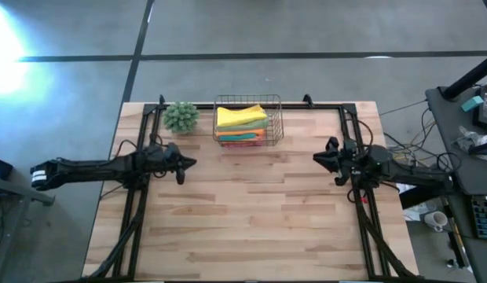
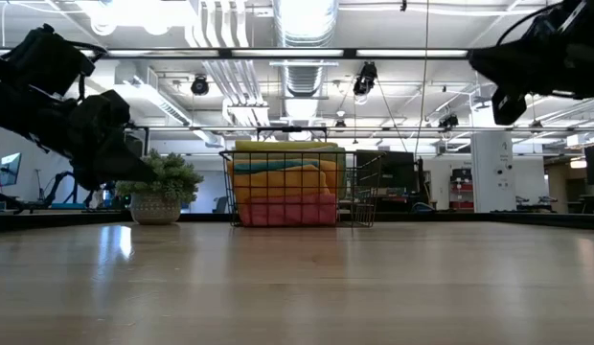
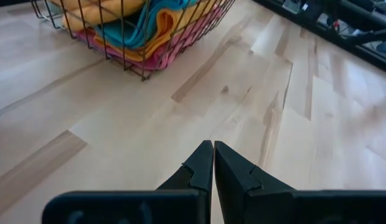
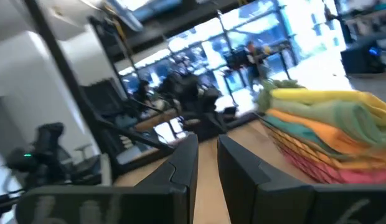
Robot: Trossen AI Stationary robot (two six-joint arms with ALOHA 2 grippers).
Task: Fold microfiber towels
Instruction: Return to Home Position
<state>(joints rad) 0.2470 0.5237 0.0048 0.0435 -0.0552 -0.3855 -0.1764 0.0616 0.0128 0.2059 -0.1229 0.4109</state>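
The microfiber towels (image 1: 242, 118) lie folded in a stack inside the dark wire basket (image 1: 276, 118) at the table's far middle. Yellow is on top, with sage green, orange, teal and pink under it (image 2: 285, 182). My left gripper (image 1: 192, 163) hovers above the table, left of and nearer than the basket; its fingers (image 3: 213, 146) are shut and empty. My right gripper (image 1: 316, 158) hovers right of and nearer than the basket and points toward it. It is empty, with a narrow gap between its fingers (image 4: 207, 140). The towels also show in both wrist views (image 3: 127, 28) (image 4: 330, 121).
A small spiky green ball plant (image 1: 181, 116) in a pot (image 2: 155, 208) stands just left of the basket. A black frame rail (image 1: 322, 106) runs along the table's far edge and down both sides. Bare wooden tabletop (image 1: 251, 212) lies between the arms and the near edge.
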